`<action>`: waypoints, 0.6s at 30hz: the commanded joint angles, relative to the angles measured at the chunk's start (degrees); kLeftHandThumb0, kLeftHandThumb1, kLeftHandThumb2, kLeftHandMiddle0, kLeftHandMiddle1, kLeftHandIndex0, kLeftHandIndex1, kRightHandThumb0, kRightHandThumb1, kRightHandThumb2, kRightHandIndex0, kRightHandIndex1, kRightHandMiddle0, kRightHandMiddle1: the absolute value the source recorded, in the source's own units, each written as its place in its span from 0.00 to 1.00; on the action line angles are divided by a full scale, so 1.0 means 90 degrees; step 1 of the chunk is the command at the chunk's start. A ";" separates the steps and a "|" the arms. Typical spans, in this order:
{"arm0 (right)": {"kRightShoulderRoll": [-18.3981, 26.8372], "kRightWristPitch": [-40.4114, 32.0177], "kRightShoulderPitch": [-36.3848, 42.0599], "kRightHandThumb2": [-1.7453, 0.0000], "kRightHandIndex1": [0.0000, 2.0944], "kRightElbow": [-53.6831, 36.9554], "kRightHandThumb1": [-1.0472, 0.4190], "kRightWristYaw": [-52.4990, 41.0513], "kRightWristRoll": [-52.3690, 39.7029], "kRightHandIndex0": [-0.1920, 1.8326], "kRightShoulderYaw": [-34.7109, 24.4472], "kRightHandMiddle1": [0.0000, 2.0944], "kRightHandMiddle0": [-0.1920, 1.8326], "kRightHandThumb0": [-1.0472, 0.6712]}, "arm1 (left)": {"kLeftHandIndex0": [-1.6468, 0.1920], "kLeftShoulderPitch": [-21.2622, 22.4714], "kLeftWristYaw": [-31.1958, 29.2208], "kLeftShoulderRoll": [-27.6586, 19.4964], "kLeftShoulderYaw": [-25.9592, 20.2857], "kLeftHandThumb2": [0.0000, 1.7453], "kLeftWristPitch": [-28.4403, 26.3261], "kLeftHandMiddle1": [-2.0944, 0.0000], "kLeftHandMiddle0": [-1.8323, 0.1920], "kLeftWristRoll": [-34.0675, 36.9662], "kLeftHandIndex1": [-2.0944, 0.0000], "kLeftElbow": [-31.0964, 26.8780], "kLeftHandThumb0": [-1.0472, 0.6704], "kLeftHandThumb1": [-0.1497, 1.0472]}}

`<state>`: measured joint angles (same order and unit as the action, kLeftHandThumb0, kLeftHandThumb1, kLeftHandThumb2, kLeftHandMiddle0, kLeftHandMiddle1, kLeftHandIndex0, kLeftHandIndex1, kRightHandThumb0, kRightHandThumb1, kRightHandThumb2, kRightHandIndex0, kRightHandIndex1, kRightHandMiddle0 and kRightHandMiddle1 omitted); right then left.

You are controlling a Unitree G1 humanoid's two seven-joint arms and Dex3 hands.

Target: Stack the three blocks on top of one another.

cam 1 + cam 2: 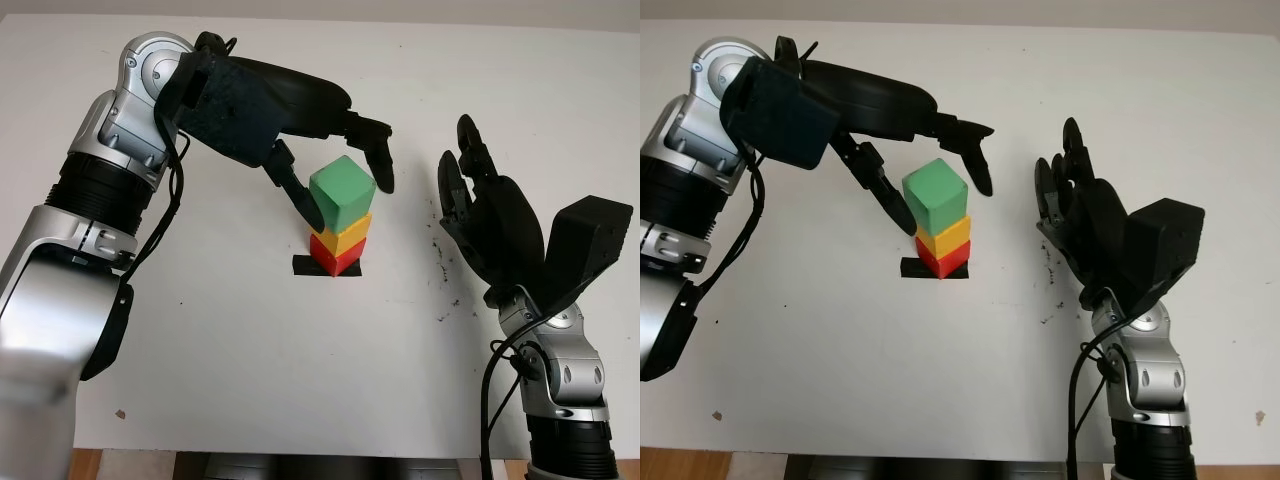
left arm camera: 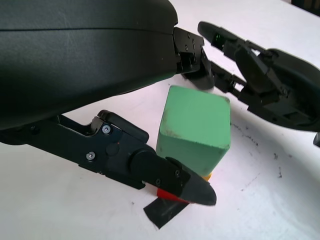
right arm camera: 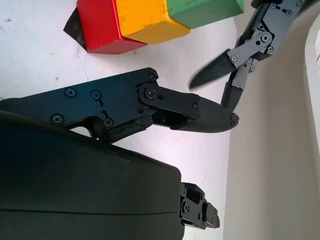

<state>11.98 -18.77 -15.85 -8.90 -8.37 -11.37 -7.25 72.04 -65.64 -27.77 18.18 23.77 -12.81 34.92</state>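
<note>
The green block [image 1: 343,190] sits on a yellow block [image 1: 345,238], which sits on a red block [image 1: 333,258], all over a black tape patch [image 1: 303,267] near the middle of the white tabletop [image 1: 250,380]. The left hand [image 1: 335,170] hovers around the green block from 10 o'clock, open, fingers either side without clear contact. The right hand [image 1: 470,205] stands open at 3 o'clock, well apart. Bare tabletop surrounds the stack.

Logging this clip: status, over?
Left hand open, straddling green block. Right hand open, off to the side. Green on yellow block on red block. Nothing obstructing.
</note>
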 commanded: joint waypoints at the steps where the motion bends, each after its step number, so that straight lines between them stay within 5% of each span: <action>1: -0.0028 -0.0031 0.0059 0.68 0.00 -0.0086 0.00 -0.0018 -0.0047 0.00 -0.0044 0.00 0.00 0.25 | 0.99 0.0000 -0.0091 -0.0116 0.0046 0.03 -0.0043 1.00 1.00 0.0002 0.97 -0.0170 0.16 0.82; 10: -0.0067 -0.0030 0.0046 0.69 0.00 -0.0106 0.00 0.0029 -0.0068 0.00 -0.0043 0.00 0.00 0.25 | 1.00 -0.0134 -0.0430 -0.0349 -0.0440 0.03 -0.0536 1.00 1.00 0.0857 1.00 -0.0393 0.10 0.81; 13: -0.0064 -0.0006 0.0037 0.69 0.00 -0.0111 0.00 0.0008 -0.0090 0.00 -0.0039 0.00 0.00 0.25 | 1.00 -0.0188 -0.0159 -0.0457 -0.0868 0.05 -0.1085 1.00 1.00 0.1218 1.00 -0.0271 0.03 0.91; 15: -0.0056 0.0056 0.0003 0.68 0.00 -0.0055 0.00 -0.0056 -0.0119 0.00 -0.0045 0.00 0.00 0.25 | 1.00 -0.0479 0.0602 -0.0503 -0.1272 0.26 -0.1119 1.00 1.00 0.1279 1.00 -0.0337 0.02 0.98; 18: -0.0027 0.0155 -0.0038 0.65 0.00 0.0010 0.00 -0.0177 -0.0137 0.00 -0.0023 0.00 0.00 0.25 | 1.00 -0.0981 0.1642 -0.0245 -0.1778 0.38 -0.0978 1.00 1.00 0.1538 1.00 -0.0414 0.06 1.00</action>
<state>11.65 -18.38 -15.91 -8.82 -9.52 -12.42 -7.31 65.59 -52.99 -31.00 3.78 14.60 0.28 31.96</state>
